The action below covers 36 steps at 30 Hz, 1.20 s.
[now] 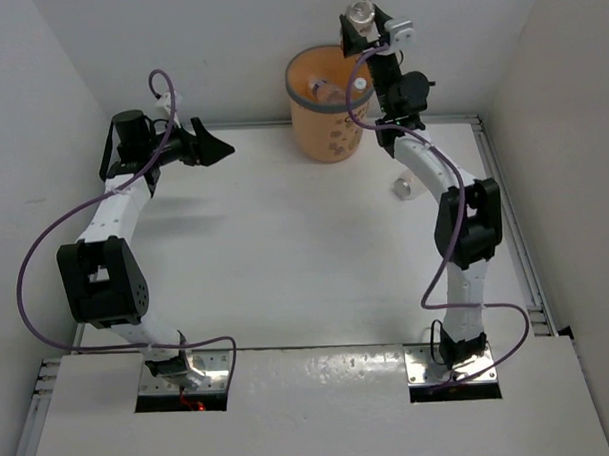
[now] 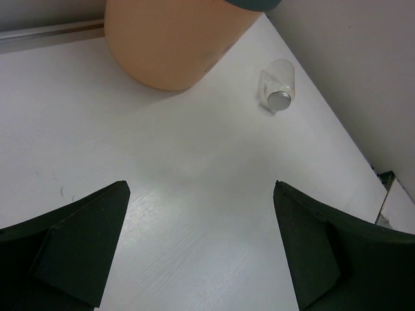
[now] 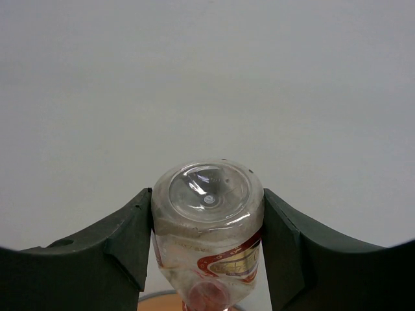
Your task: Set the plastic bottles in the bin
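Releasing looks to be the step in hand. The right end effector hangs high over the far edge of the worktop, its two dark fingers closed against the sides of the labelled bottle. That bottle points cap-down, with its round base toward the wrist camera. A sliver of orange shows beneath it, so I judge the bin lies roughly below. Whether the bottle is centred over the mouth cannot be told. The next move calls for checking that alignment and then parting the fingers so the bottle falls inside the rim.

The left end effector is spread wide and holds nothing. It hovers near the far left corner, facing across the worktop toward the bin.

One loose bottle lies on its side toward the right edge, apart from the bin, so at least one more pickup remains. Another bottle already rests inside the bin.

The held bottle is clear, thin-walled plastic with a dimpled, glossy base, a reddish cap and a red-and-gold label wrapped round its body. Being smooth and light, it will probably drop cleanly. The loose one is a short clear cylinder with a pale cap, and it is likely to roll if nudged. The bin is a matte orange-tan bucket with a grey rim, a round tapering wall and small dark printed marks. The worktop is flat, white and faintly grained.
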Available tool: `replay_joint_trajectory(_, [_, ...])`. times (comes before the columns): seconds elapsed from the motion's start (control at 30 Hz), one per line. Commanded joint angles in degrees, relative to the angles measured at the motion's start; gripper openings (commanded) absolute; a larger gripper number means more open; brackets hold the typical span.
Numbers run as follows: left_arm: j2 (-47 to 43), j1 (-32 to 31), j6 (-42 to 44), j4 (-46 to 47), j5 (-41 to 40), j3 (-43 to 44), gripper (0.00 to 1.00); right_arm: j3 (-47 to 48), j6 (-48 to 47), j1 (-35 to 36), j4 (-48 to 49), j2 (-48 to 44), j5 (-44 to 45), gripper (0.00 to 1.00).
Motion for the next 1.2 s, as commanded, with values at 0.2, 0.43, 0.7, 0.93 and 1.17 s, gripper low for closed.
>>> replay_joint_trajectory(0.2, [0.05,-0.41,-1.71,3.21,0.82,-0.55,1.00,20.01,11.85,-3.00,11.52,14.81,10.03,0.33])
replay_joint_trajectory(0.43, [0.15,-0.41,-3.03,3.82,0.29,1.21,1.00,22.88,14.75,-3.26,6.68,20.37,8.54,0.86])
replay_joint_trajectory(0.7, [-4.50,-2.69,3.46,-1.44,-2.60,-0.64,1.00,8.01,13.44,-5.98,7.13,6.05,3.19,0.91])
replay_joint_trajectory(0.93, [-7.32,-10.43,10.94,-4.88,-8.05,-0.02,1.00,-2.73,15.89,-15.98,-24.31,-13.30,-4.47,1.00])
replay_joint_trajectory(1.17, [-6.71,-15.44,11.56,-5.40,-12.53,-0.02,1.00,-0.36,13.27,-23.12,-61.58,-18.23,-5.53,1.00])
